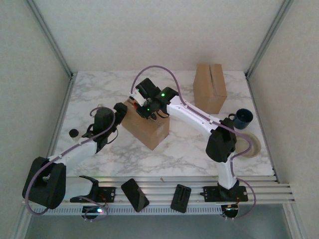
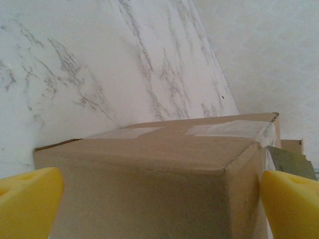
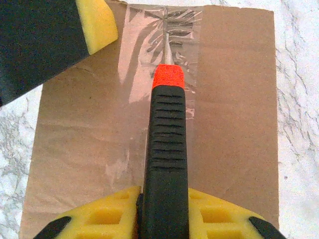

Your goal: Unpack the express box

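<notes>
Marble table (image 1: 184, 149) carries the express box (image 1: 147, 127) mid-left. Right gripper (image 3: 164, 214) clenches a utility knife (image 3: 167, 149), blade lying along the tape seam (image 3: 144, 59); left gripper (image 2: 159, 201), fully spread, straddles the box's end.

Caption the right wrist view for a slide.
Right pincer holds box cutter, blade at the tape sealing the cardboard box.
</notes>
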Controlling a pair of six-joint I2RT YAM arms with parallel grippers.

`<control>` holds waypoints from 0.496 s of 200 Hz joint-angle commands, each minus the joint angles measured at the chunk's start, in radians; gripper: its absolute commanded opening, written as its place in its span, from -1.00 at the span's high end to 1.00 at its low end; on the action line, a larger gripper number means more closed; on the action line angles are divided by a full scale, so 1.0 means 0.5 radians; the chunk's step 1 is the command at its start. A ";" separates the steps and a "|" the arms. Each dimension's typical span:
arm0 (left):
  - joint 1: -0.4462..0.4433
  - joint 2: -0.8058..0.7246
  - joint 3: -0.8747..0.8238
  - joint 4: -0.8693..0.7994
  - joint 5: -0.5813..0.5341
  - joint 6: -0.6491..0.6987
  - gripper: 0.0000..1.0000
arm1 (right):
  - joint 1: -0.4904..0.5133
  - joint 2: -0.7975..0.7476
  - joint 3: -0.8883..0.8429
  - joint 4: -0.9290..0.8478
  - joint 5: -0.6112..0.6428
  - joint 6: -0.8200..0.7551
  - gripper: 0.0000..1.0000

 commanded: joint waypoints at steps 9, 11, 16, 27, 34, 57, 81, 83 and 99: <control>0.016 0.027 -0.079 0.021 -0.014 -0.037 -0.96 | 0.030 0.021 0.045 -0.031 0.081 -0.006 1.00; 0.016 0.028 -0.079 0.023 -0.014 -0.037 -0.95 | 0.031 0.021 0.045 -0.032 0.082 -0.006 1.00; 0.016 0.028 -0.084 0.027 -0.014 -0.037 -0.93 | 0.033 0.023 0.045 -0.032 0.089 -0.005 1.00; 0.016 0.032 -0.089 0.037 -0.011 -0.046 -0.86 | 0.037 0.027 0.048 -0.031 0.094 -0.005 1.00; 0.017 0.037 -0.090 0.042 -0.008 -0.046 -0.82 | 0.038 0.029 0.050 -0.033 0.097 -0.002 1.00; 0.016 0.052 -0.079 0.052 0.005 -0.048 -0.65 | 0.043 0.039 0.057 -0.030 0.110 0.001 1.00; 0.016 0.066 -0.065 0.051 0.014 -0.050 -0.58 | 0.047 0.051 0.072 -0.024 0.136 0.004 1.00; 0.016 0.067 -0.065 0.051 0.013 -0.049 -0.58 | 0.046 0.051 0.075 -0.024 0.136 0.006 1.00; 0.017 0.074 -0.064 0.055 0.019 -0.053 -0.57 | 0.050 0.063 0.095 -0.026 0.146 0.007 1.00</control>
